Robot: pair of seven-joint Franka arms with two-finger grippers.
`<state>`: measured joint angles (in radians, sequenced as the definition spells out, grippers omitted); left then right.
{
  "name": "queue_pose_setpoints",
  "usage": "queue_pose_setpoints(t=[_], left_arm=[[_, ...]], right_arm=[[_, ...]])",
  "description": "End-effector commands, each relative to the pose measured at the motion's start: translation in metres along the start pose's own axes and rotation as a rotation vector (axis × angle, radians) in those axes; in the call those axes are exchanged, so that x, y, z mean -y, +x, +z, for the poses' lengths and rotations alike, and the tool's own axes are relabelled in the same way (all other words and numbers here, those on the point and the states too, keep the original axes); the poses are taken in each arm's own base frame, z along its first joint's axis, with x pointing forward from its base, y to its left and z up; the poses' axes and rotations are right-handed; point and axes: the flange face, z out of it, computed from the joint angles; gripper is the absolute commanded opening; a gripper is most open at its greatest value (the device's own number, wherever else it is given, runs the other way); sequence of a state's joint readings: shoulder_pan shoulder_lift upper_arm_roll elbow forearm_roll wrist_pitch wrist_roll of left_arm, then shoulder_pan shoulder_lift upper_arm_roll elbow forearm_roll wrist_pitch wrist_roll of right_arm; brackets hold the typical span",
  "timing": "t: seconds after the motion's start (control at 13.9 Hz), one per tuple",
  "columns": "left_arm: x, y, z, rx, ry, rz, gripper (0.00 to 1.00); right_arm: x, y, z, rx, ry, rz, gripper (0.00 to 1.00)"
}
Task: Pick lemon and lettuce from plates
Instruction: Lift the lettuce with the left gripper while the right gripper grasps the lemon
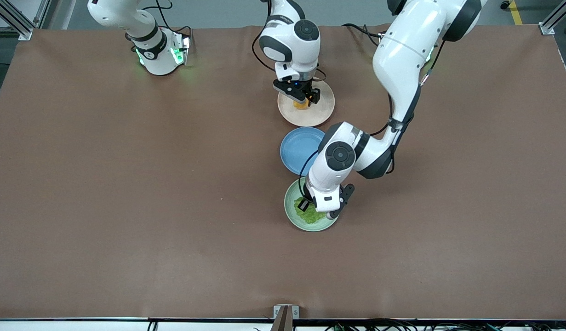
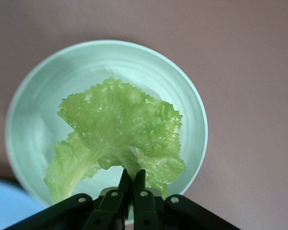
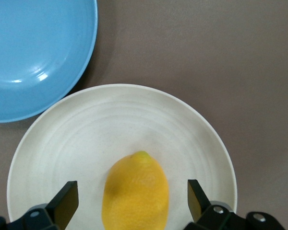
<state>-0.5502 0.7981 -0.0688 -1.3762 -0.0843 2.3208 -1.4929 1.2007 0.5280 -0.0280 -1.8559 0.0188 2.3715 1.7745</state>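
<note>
The lemon [image 1: 301,105] lies on the cream-beige plate [image 1: 322,112]. My right gripper [image 1: 302,99] is low over it and open, one finger on each side of the lemon [image 3: 135,191], not touching; the plate's bare part [image 3: 86,139] shows around it. The green lettuce leaf [image 1: 310,215] is over the mint green plate [image 1: 293,211], which lies nearer to the front camera. My left gripper [image 1: 308,204] is shut on the leaf's pale stem. In the left wrist view my left gripper [image 2: 132,175] pinches the lettuce [image 2: 115,124] over the mint plate [image 2: 38,105].
A blue plate [image 1: 299,149] holding nothing lies between the two plates, close to both; it also shows in the right wrist view [image 3: 33,52]. Brown table cover [image 1: 126,184] stretches wide toward the right arm's end and toward the front camera.
</note>
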Motion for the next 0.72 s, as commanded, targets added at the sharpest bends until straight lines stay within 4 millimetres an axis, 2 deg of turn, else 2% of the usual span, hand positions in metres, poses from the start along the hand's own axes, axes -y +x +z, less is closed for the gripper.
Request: queue_pose_setpoints(t=[0.0, 0.14, 0.36, 0.5, 0.65], left_arm=[[0.002, 0.006, -0.062, 0.015, 0.030, -0.011, 0.03], [0.006, 0.031, -0.103, 0.012, 0.042, -0.026, 0.03], [0.038, 0.067, -0.144, 0.021, 0.119, 0.057, 0.03], [0.067, 0.094, -0.154, 0.026, 0.148, 0.100, 0.03], [0.095, 0.111, -0.152, 0.036, 0.183, 0.131, 0.03]], right_arm=[[0.004, -0.008, 0.010, -0.017, 0.019, 0.040, 1.00], [0.004, -0.009, 0.018, -0.020, 0.012, 0.041, 0.99], [0.001, -0.014, 0.021, -0.021, 0.004, 0.035, 0.99], [0.001, -0.019, 0.022, -0.020, 0.009, 0.050, 0.96], [0.000, -0.019, 0.023, -0.021, 0.008, 0.053, 0.89]])
